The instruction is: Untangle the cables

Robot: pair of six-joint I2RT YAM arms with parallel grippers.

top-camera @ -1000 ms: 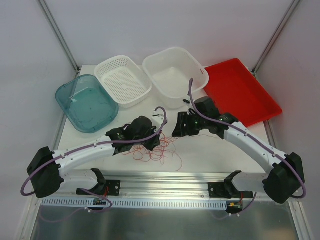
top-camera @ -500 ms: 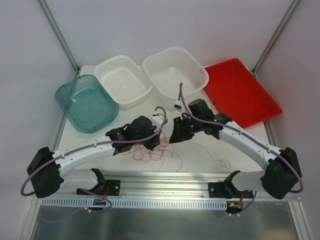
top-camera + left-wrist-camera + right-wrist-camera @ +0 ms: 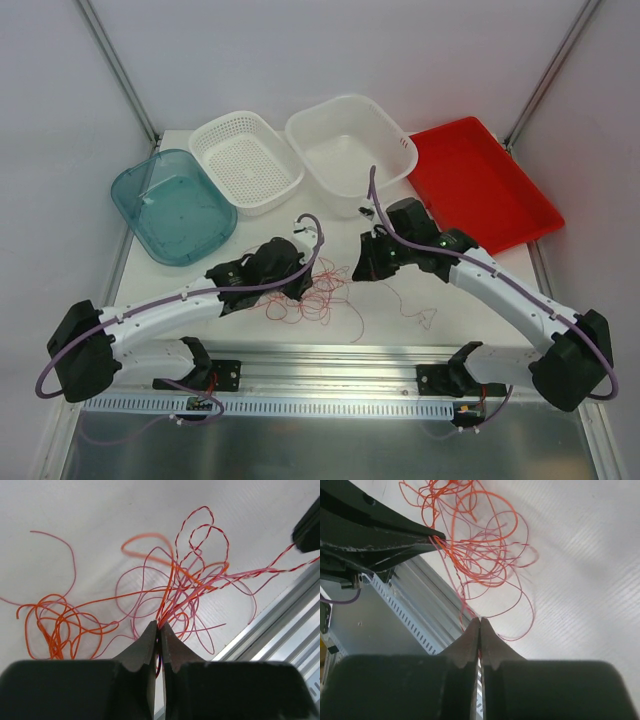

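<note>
The cables [image 3: 318,298] are a loose tangle of thin red-orange and pink strands on the white table between my two arms. My left gripper [image 3: 301,288] sits at the tangle's left side. In the left wrist view my left gripper [image 3: 160,626] is shut on a bunch of strands [image 3: 171,582] that fan out from its tips. My right gripper [image 3: 359,271] is at the tangle's upper right. In the right wrist view my right gripper [image 3: 480,620] is shut on a thin strand leading from the tangle [image 3: 465,555]. One separate strand [image 3: 415,305] trails off to the right.
Along the back stand a teal tub [image 3: 172,205], a white perforated basket [image 3: 245,160], a white tub [image 3: 350,145] and a red tray [image 3: 480,185]. An aluminium rail [image 3: 330,360] runs along the table's near edge, just below the tangle.
My right gripper has closed onto a strand after dipping toward the tangle, then drawn back slightly. The loose strand on the right has shifted left. My left arm has shifted only slightly.
</note>
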